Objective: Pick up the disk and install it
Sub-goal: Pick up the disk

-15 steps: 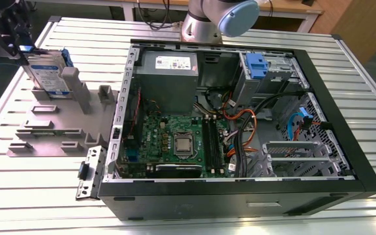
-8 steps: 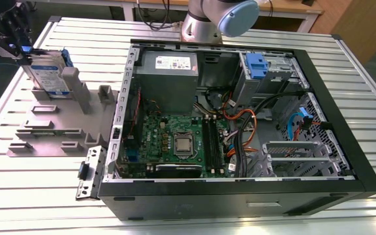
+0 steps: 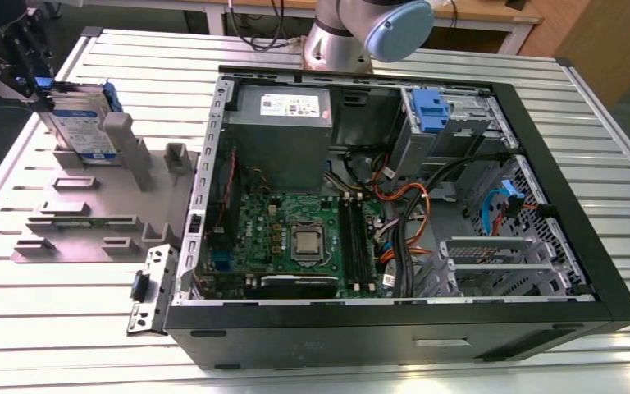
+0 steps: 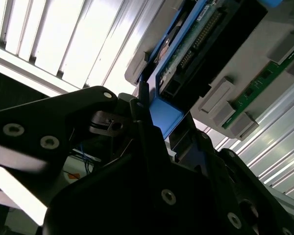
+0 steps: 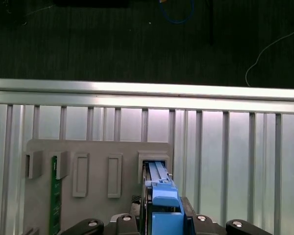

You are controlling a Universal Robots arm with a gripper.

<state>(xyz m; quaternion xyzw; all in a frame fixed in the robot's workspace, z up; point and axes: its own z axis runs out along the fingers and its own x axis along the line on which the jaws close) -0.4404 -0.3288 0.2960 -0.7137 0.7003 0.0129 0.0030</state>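
Note:
The disk (image 3: 83, 123), silver with a white-and-blue label and a blue carrier frame, stands on edge in a slot of the grey holder (image 3: 85, 217) at the exterior view's left. My gripper (image 3: 39, 86) is at its upper end. In both wrist views the black fingers sit on either side of the carrier's blue edge, and the gripper (image 4: 161, 122) (image 5: 164, 215) looks shut on it. The disk's circuit-board side (image 4: 201, 34) shows in the second wrist view. Its blue edge (image 5: 161, 191) still reaches down into the holder slot.
An open black computer case (image 3: 610, 271) lies across the middle and right of the slatted metal table (image 3: 52, 328), with the motherboard, cables and a blue-latched drive bay (image 3: 430, 107) inside. A green memory stick (image 5: 54, 196) stands in another holder slot. The arm's base (image 3: 348, 33) is behind the case.

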